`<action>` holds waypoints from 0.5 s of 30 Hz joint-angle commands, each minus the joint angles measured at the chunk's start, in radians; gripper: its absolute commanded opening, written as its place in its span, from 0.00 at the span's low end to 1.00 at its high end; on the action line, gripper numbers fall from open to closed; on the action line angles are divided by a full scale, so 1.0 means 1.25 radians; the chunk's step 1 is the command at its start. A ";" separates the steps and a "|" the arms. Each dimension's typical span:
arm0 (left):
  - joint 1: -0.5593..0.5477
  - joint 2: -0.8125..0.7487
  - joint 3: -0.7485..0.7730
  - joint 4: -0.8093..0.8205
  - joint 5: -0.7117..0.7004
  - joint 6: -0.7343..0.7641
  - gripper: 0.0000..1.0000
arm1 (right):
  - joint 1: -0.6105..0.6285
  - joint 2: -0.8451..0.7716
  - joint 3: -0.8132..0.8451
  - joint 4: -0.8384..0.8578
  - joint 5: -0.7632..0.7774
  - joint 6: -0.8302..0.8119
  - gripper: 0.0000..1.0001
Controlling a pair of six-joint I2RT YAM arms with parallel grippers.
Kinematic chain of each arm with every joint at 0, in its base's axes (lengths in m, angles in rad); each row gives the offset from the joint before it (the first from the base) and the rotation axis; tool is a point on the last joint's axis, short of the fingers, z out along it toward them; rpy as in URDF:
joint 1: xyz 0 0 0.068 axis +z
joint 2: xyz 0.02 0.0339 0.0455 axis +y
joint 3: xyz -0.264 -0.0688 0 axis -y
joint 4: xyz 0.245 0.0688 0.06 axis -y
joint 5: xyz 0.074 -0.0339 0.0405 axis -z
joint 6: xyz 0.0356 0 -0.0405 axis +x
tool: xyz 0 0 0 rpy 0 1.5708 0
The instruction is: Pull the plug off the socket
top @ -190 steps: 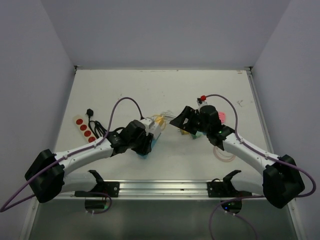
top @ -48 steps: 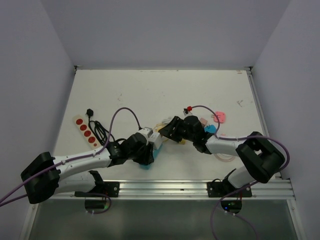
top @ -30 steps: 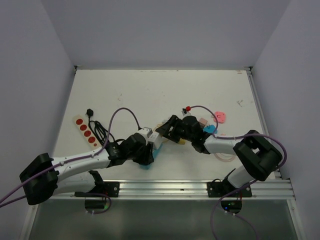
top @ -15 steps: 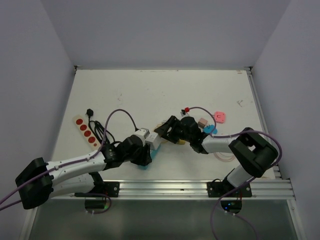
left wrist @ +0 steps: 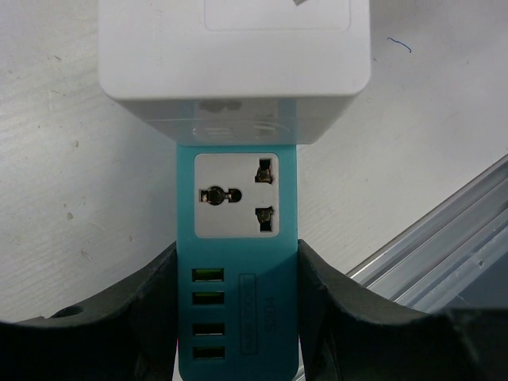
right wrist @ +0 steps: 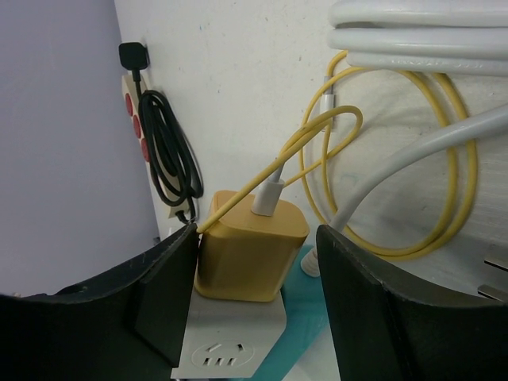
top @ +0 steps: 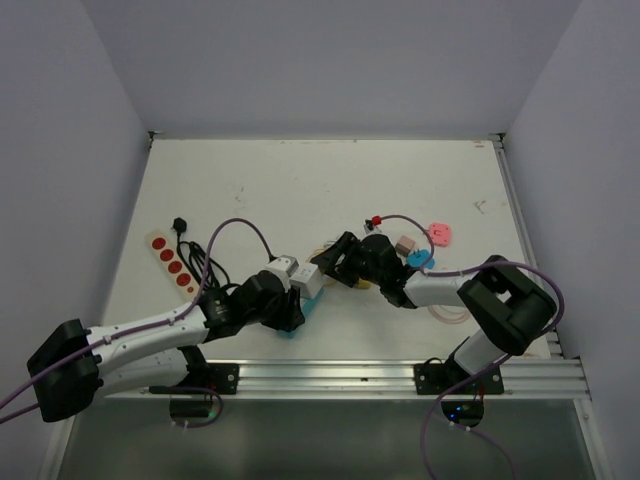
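Observation:
A teal socket strip [left wrist: 236, 262] lies near the table's front; in the top view [top: 294, 329] only its edge shows. My left gripper [left wrist: 236, 317] is shut on its sides. A white adapter cube [left wrist: 234, 63] is plugged into its far end [top: 308, 281]. A yellow plug [right wrist: 250, 250] with a yellow cable [right wrist: 397, 159] sits in that white cube [right wrist: 230, 341]. My right gripper [right wrist: 255, 238] is open around the yellow plug: the left finger touches its side, the right finger stands apart. In the top view the right gripper [top: 335, 262] hides the plug.
A beige strip with red sockets [top: 170, 260] and a coiled black cable [top: 197, 262] lie at the left. Thick white cables [right wrist: 413, 40] run behind the plug. A pink piece [top: 440, 235], a blue piece [top: 420, 258] and a clear coil [top: 450, 305] lie right. A metal rail [top: 320, 375] lines the front edge.
My right gripper has moved left from the middle right and now straddles the yellow plug. My left gripper has stayed shut on the teal strip, shifting only slightly.

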State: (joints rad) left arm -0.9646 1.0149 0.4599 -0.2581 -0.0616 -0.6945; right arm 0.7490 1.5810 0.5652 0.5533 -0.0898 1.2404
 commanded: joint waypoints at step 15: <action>-0.001 -0.038 -0.012 0.141 -0.041 -0.017 0.00 | 0.010 -0.028 0.057 -0.043 0.002 -0.025 0.00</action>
State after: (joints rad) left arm -0.9646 1.0092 0.4435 -0.2401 -0.0704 -0.6979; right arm 0.7570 1.5810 0.5903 0.5323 -0.0841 1.2430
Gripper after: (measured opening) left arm 0.545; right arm 0.540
